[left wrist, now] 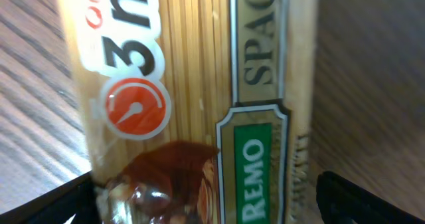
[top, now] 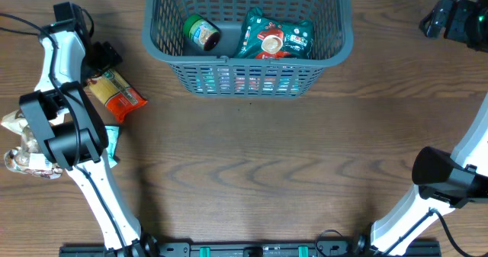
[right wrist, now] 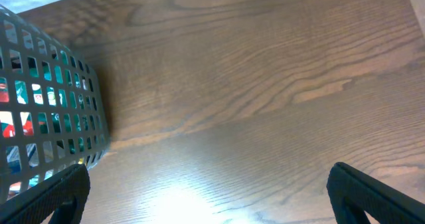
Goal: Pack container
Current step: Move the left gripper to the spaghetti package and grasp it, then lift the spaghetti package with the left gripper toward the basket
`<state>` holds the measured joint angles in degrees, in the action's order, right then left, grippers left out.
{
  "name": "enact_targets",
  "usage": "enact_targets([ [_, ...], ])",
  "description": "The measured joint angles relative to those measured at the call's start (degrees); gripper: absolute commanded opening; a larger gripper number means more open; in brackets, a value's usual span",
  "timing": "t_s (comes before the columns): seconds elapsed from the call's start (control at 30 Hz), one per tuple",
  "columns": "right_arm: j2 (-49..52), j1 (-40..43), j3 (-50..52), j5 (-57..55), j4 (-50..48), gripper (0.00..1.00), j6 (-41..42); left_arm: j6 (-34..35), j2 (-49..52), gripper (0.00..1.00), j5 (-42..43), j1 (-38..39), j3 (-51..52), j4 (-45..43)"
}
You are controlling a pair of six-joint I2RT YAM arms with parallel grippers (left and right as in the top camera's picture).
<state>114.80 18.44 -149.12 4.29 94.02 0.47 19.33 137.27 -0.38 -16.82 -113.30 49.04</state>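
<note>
The left pincer (left wrist: pixel 206 203) is spread wide, its two dark fingertips (left wrist: pixel 63 204) showing at the bottom corners of the wrist view with a spaghetti packet (left wrist: pixel 199 84) lying between them; each fingertip sits just beside a long edge of the packet, and whether either one touches it I cannot tell; the packet, clear with pale strands showing through and a red round mark on its label, rests flat on the brown wooden surface (right wrist: pixel 265 84). From overhead the packet lies at the left side, slanted, well apart from the container (top: pixel 248 74). The right pincer (right wrist: pixel 212 194) is also spread wide, with nothing between its fingers, and hangs over bare wood at the far right; its wrist view catches a corner of the container at the left edge. The container, dark grey with lattice walls, stands at the far middle of the surface; inside it a green jar (top: pixel 202 33) lies in the left part and teal packets (top: pixel 293 37) fill the right part. Crumpled bags (top: pixel 23 159) lie at the left edge, beside the left arm.
</note>
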Motion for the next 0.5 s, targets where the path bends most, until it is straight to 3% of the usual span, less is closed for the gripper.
enact_targets([
  [0.27, 0.0, 0.0, 0.0, 0.0, 0.0, 0.99, 0.0, 0.3, 0.9, 0.97, 0.2, 0.0, -0.1, 0.1],
  [0.37, 0.0, 0.0, 0.0, 0.0, 0.0, 0.99, 0.0, 0.6, 0.9, 0.65, 0.2, 0.0, -0.1, 0.3],
  [0.43, 0.0, 0.0, 0.0, 0.0, 0.0, 0.99, 0.0, 0.6, 0.9, 0.53, 0.3, -0.1, -0.1, 0.6],
  [0.5, 0.0, 0.0, 0.0, 0.0, 0.0, 0.99, 0.0, 0.7, 0.9, 0.48, 0.4, -0.1, -0.3, 1.1],
])
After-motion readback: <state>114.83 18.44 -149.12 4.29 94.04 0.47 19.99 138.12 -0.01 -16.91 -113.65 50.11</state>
